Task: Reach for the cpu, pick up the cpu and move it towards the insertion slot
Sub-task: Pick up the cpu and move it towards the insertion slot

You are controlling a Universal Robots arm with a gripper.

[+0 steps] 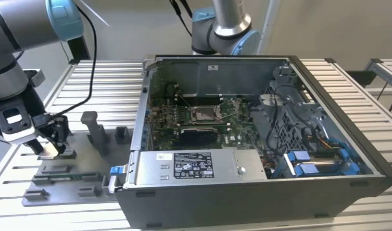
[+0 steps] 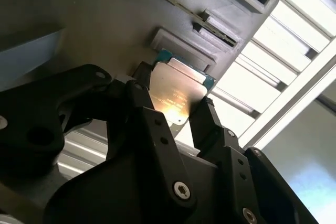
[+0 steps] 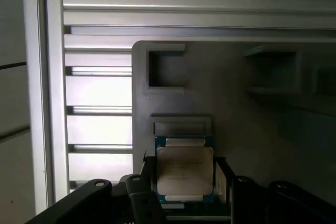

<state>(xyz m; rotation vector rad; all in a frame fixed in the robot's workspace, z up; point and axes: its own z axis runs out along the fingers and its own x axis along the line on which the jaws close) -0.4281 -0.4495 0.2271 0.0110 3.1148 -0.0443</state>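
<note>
The cpu (image 3: 185,167), a flat square chip with a silvery top and a thin greenish edge, lies over a pocket of the grey fixture plate (image 3: 231,119). My gripper (image 3: 185,179) has one black finger against each side of the chip and is shut on it. In the second wrist view the cpu (image 2: 177,92) sits between the two fingertips (image 2: 206,109) of the gripper (image 2: 173,103). In the exterior view the gripper (image 1: 49,148) is at that view's far left, down at the fixture, with the pale cpu (image 1: 48,154) between its fingers. The insertion slot (image 1: 205,113) is on the green board inside the open computer case.
The open computer case (image 1: 247,192) stands to the exterior view's right of the fixture plate (image 1: 61,185), its near wall and power supply between them. Upright grey fixture posts (image 1: 93,132) rise beside the gripper. A second arm (image 1: 224,24) stands behind the case. The table is slatted metal.
</note>
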